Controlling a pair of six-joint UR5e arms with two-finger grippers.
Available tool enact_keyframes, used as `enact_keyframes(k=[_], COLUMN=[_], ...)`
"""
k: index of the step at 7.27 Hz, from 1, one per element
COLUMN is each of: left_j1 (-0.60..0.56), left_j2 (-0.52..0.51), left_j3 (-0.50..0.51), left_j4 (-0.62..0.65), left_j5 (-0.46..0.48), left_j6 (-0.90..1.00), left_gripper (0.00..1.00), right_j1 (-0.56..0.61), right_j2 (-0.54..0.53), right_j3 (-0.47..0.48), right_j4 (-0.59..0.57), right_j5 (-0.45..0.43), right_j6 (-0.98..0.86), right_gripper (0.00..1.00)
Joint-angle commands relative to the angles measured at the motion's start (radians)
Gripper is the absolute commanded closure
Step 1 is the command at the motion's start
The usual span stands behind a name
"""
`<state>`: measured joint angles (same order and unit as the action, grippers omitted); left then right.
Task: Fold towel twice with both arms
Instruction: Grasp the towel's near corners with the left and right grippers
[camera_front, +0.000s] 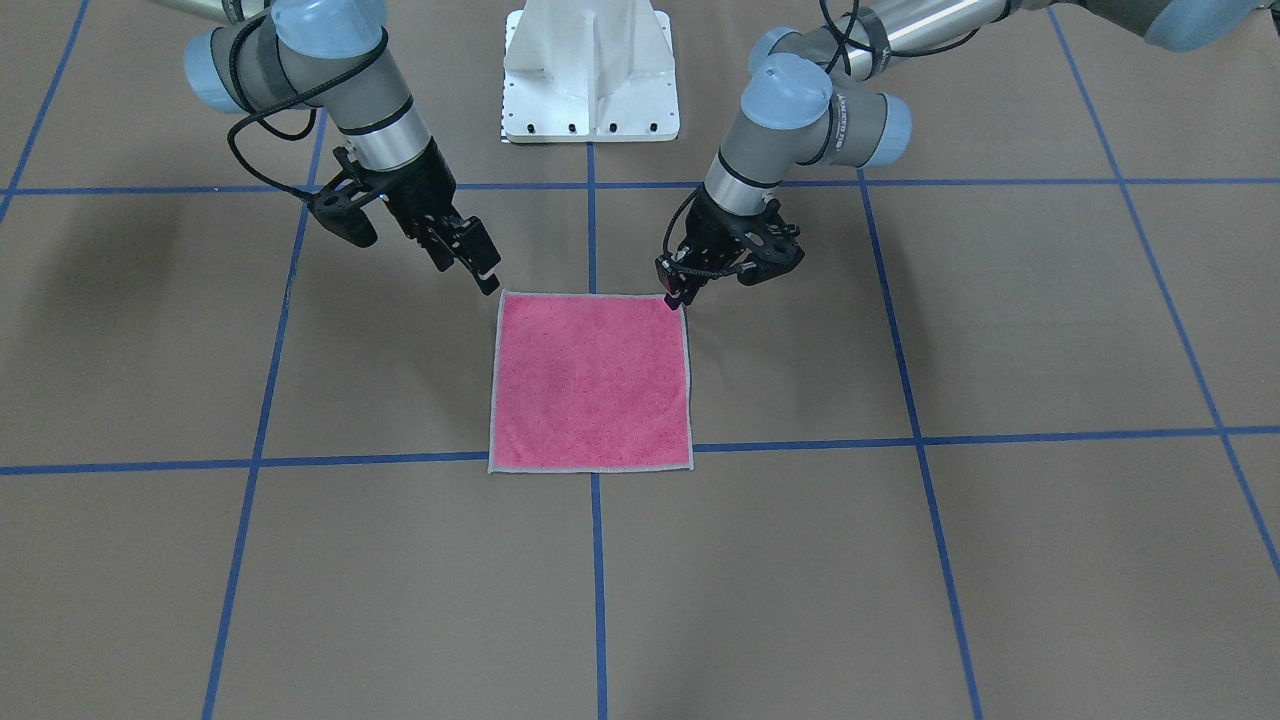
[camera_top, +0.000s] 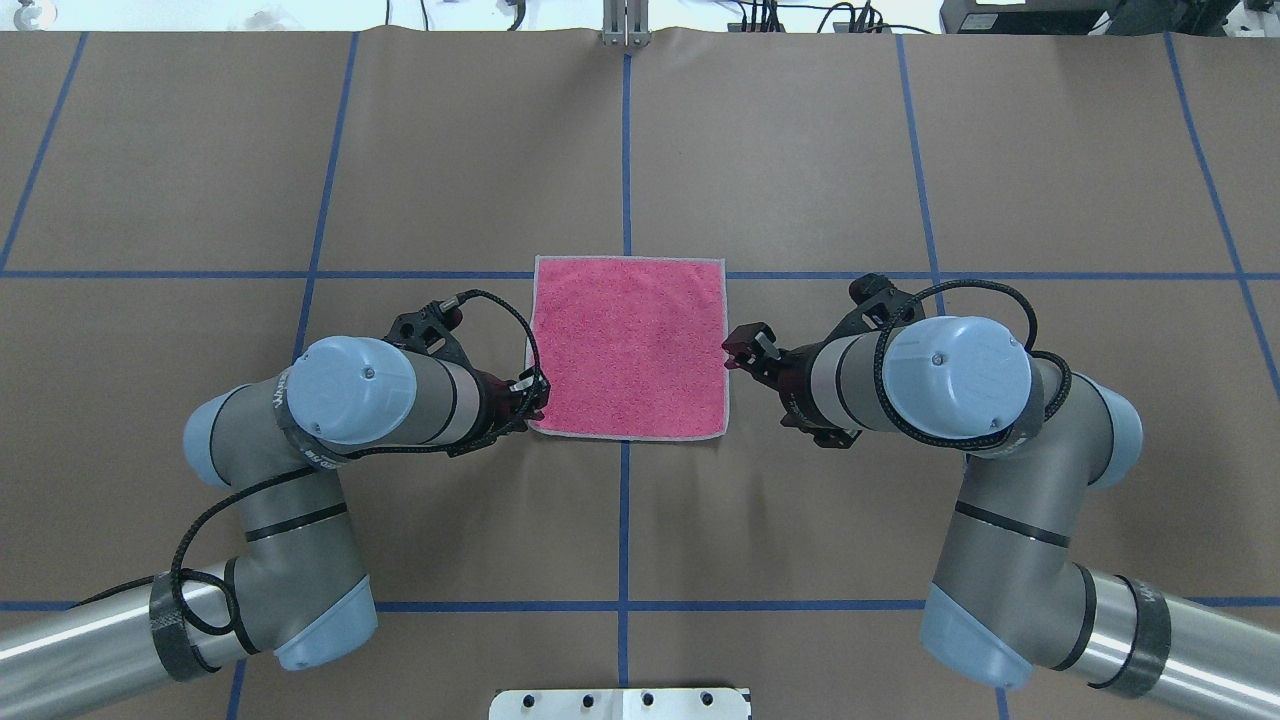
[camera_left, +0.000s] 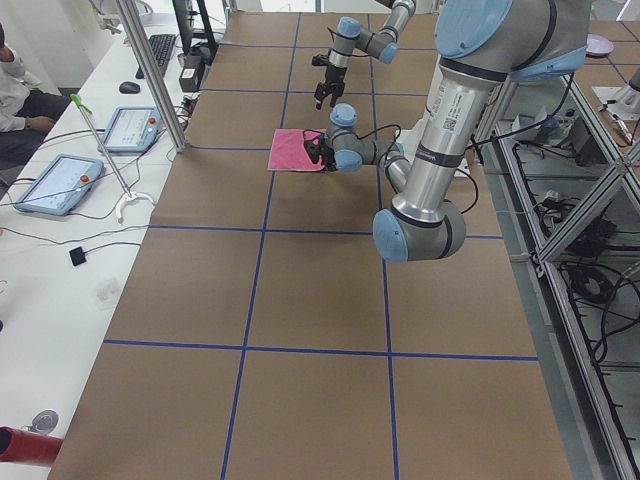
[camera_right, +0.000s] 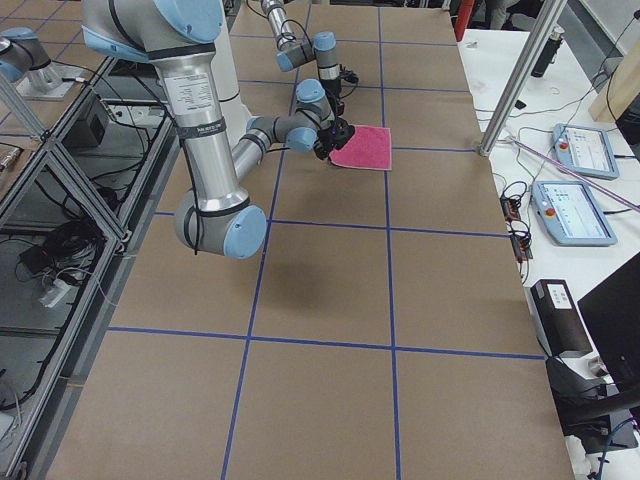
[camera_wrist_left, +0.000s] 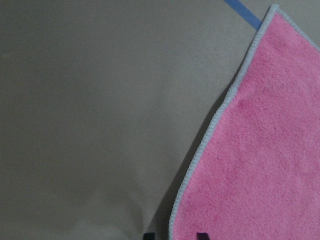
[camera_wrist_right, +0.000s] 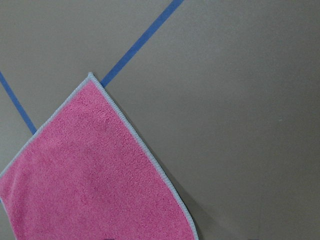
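Towel (camera_top: 628, 345) flat; corners twd robot-side table (camera_top: 200, 150) edge: left gripper (camera_front: 680, 292) narrow, astride hem (camera_wrist_left: 210, 135); right gripper (camera_front: 488, 272) open, just outside.

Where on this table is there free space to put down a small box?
Free: the table squares beyond the far edge of the towel, and the wide squares at both table ends. Crowded: the two towel corners nearest the white base, where the left hand and the right hand are.
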<state>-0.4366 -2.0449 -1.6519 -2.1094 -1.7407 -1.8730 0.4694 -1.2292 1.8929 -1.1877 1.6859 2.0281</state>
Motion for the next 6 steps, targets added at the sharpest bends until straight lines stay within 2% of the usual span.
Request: enact_keyframes(k=[1,3,4,5,6], left_j1=[0.004,0.002,0.002,0.002,0.002], left_j2=[0.002,0.002,0.0,0.0,0.0], left_j3=[-0.002,-0.002,-0.002,-0.003,-0.003], left_j4=[0.0,-0.001,0.0,-0.001,-0.001], left_j5=[0.001,0.001,0.001,0.001,0.001], left_j6=[0.009,0.035,0.035,0.035,0.035], left_gripper=[1.0,1.0,1.0,1.0,1.0], right_j1=[-0.006,-0.073,-0.127,-0.15,-0.158], right_j2=[-0.01,0.008,0.01,0.016,0.023], right_j3=[0.002,0.002,-0.003,-0.014,-0.032], right_j4=[-0.003,-0.128,-0.133,-0.135,-0.133], right_j5=[0.0,-0.046,-0.101,-0.119,-0.123], right_j6=[0.0,0.0,0.0,0.001,0.007], right_gripper=[0.08,0.06,0.06,0.07,0.13])
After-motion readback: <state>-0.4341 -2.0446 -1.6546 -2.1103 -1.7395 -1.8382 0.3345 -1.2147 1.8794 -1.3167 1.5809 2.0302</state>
